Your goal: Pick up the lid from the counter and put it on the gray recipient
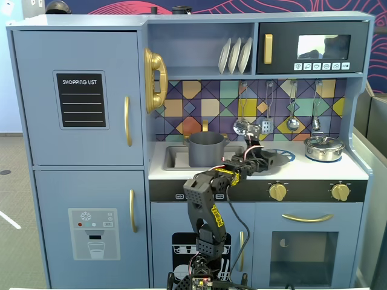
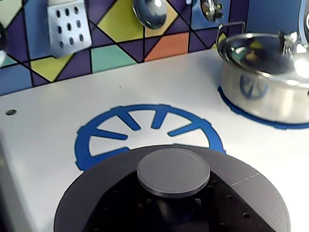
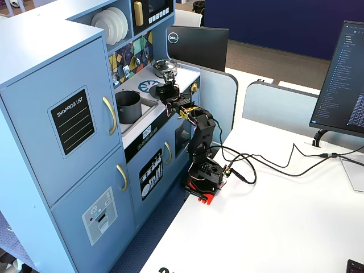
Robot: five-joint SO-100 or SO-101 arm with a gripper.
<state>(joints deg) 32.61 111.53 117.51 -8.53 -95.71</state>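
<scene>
The lid (image 2: 91, 193), a flat dark gray disc with a round central knob (image 2: 173, 170), fills the bottom of the wrist view and covers the near part of the blue burner ring (image 2: 96, 140). My gripper (image 1: 268, 159) reaches over the counter right of the sink and is shut on the lid's knob; the fingers are hidden under the knob cap. The gripper also shows in the other fixed view (image 3: 168, 86). The gray recipient (image 1: 205, 148), a tall dark gray pot, stands open in the sink to the gripper's left, and shows in a fixed view (image 3: 128, 106).
A small shiny steel pot (image 2: 263, 79) with its own lid sits on the right burner, close to my gripper (image 1: 323, 147). Utensils (image 1: 266, 124) hang on the tiled back wall. The counter's front edge has gold knobs (image 1: 277, 191).
</scene>
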